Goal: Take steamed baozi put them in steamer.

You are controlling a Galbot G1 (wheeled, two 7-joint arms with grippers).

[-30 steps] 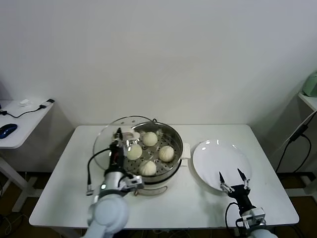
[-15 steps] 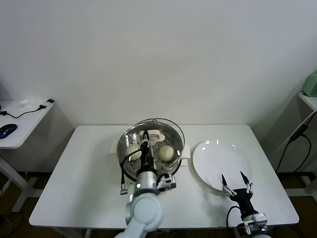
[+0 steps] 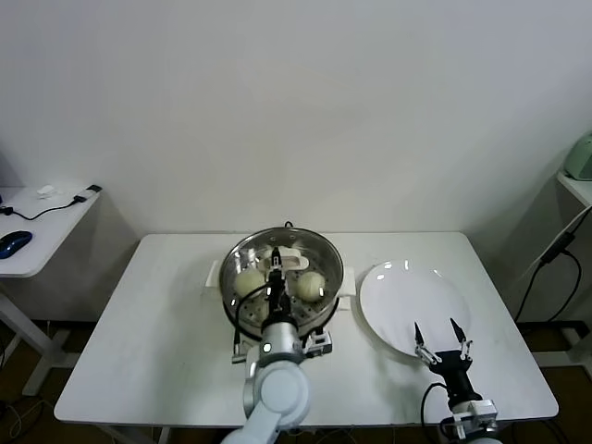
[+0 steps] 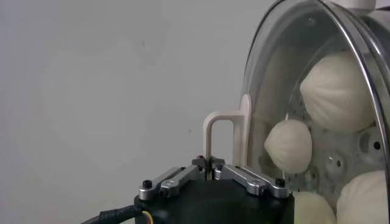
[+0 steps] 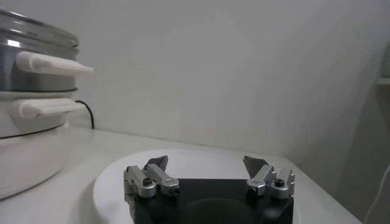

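The steamer [image 3: 330, 263] stands mid-table on its cream pot base. Several pale baozi lie inside it; two show clearly [image 3: 248, 282] [image 3: 312, 285]. The round glass lid [image 3: 239, 260] now covers the steamer. My left gripper [image 3: 275, 276] is above it, shut on the lid's cream handle [image 3: 286, 262]. In the left wrist view my left gripper [image 4: 209, 168] pinches the thin handle [image 4: 214, 129], and baozi [image 4: 289, 145] [image 4: 336, 90] show through the glass [image 4: 268, 67]. My right gripper [image 3: 440, 340] is open and empty at the white plate's near edge; it also shows in the right wrist view [image 5: 207, 165].
The flat white plate [image 3: 407, 291] lies right of the steamer with nothing on it; it also shows in the right wrist view [image 5: 195, 157]. There the steamer wall [image 5: 24, 76] stands at the left edge. A side desk [image 3: 37, 236] with a mouse stands off to the left.
My left gripper carried the glass lid from the steamer's left side to over it; the lid now covers the steamer. The right arm stayed near the plate's edge.
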